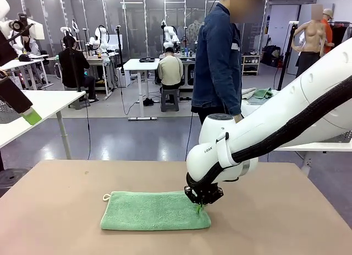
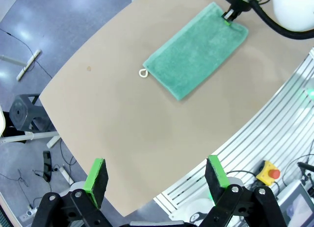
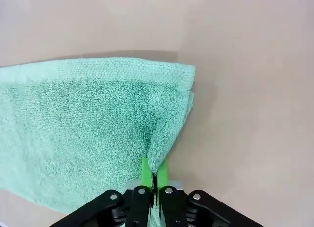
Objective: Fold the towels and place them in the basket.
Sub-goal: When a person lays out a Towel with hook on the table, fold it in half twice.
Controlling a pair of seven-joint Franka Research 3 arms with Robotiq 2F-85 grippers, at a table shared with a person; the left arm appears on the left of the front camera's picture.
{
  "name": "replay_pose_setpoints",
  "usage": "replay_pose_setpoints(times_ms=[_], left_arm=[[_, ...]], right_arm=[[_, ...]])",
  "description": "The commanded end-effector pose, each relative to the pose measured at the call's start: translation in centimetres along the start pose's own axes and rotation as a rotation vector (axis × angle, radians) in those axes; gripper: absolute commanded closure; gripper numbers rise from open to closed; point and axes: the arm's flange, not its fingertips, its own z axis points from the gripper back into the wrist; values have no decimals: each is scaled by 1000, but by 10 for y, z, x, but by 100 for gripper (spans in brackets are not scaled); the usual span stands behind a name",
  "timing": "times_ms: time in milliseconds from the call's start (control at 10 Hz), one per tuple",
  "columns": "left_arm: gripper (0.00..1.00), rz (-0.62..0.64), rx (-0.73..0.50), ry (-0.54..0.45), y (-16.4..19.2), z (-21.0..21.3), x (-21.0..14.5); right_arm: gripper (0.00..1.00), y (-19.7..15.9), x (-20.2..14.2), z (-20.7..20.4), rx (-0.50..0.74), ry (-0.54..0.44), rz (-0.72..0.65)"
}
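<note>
A mint green towel (image 1: 154, 211) lies folded in a long strip on the tan table (image 1: 55, 211), with a small white loop (image 1: 106, 197) at its left corner. My right gripper (image 1: 201, 204) is down at the towel's right end, shut on a pinch of its edge. In the right wrist view the towel (image 3: 83, 124) rises in a ridge into the closed green pads (image 3: 146, 174) of that gripper (image 3: 154, 175). My left gripper (image 2: 156, 161) hangs open high above the table, far from the towel (image 2: 196, 53) and the right gripper (image 2: 229, 13). The basket is out of view.
A person in a denim jacket (image 1: 220, 57) stands at the table's far side. Beside the table's near edge run aluminium rails (image 2: 274, 138) with a red stop button (image 2: 269, 174). Bare tabletop surrounds the towel.
</note>
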Motion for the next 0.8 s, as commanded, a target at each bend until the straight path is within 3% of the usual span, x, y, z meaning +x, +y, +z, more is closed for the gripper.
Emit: replay_pose_setpoints(times_ms=[0, 200, 500, 700], left_arm=[[0, 6, 18, -10, 0, 0, 2], [0, 6, 18, -10, 0, 0, 2], [0, 6, 18, -10, 0, 0, 2], [0, 6, 18, -10, 0, 0, 2]], right_arm=[[100, -4, -1, -4, 6, 21, 9], [100, -12, -6, 13, -38, 4, 76], [100, -54, -15, 57, -214, -46, 114], [100, -62, -31, 89, -225, -114, 120]])
